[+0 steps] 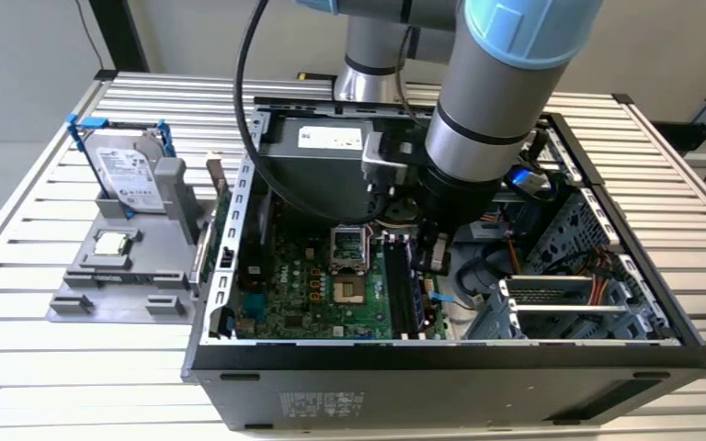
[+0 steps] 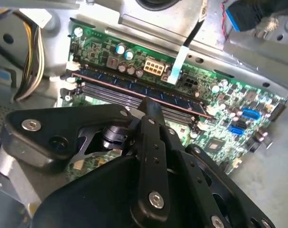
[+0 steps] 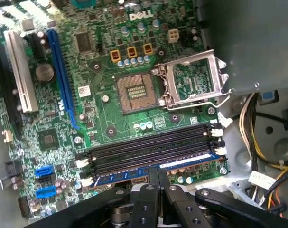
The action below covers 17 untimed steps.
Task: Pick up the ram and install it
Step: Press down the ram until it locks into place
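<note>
Black gripper (image 3: pixel 155 183) linkage fills the foreground, fingers closed on the ram (image 3: pixel 134 174), which sits edge-down in the outermost motherboard slot (image 3: pixel 148 147); light, stiff, fragile, it seems best held by its top edge, not the chips.

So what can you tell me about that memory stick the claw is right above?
The ram is a long, narrow blue circuit board with a row of dark chips. It lies lengthwise in the outermost of the parallel black slots on the green motherboard, inside the open computer case. White clips sit at the slot ends. In the first wrist view a pale strip runs along part of it. The claw meets it near its middle.
</note>
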Tool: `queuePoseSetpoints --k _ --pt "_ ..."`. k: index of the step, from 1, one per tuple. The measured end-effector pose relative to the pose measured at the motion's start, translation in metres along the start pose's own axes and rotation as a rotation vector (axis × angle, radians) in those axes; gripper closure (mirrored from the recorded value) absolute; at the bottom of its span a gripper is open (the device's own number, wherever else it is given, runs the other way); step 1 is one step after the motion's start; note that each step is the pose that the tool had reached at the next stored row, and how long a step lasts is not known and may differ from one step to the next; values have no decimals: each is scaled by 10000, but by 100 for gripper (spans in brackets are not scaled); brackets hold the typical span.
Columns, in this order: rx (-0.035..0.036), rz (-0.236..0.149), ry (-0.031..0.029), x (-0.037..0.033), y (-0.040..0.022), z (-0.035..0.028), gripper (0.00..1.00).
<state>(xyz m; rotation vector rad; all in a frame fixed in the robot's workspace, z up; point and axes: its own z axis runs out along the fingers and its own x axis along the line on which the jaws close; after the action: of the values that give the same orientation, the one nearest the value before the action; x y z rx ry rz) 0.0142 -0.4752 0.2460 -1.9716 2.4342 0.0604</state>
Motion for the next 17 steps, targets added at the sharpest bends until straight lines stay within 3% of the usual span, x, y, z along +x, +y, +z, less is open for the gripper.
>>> queuePoseSetpoints --k 8,14,17 --pt "-34 -1257 16 0 0 0 100" --pt "-47 -1420 19 -5 -21 1 100" --pt "-52 -1550 25 -4 -28 42 100"
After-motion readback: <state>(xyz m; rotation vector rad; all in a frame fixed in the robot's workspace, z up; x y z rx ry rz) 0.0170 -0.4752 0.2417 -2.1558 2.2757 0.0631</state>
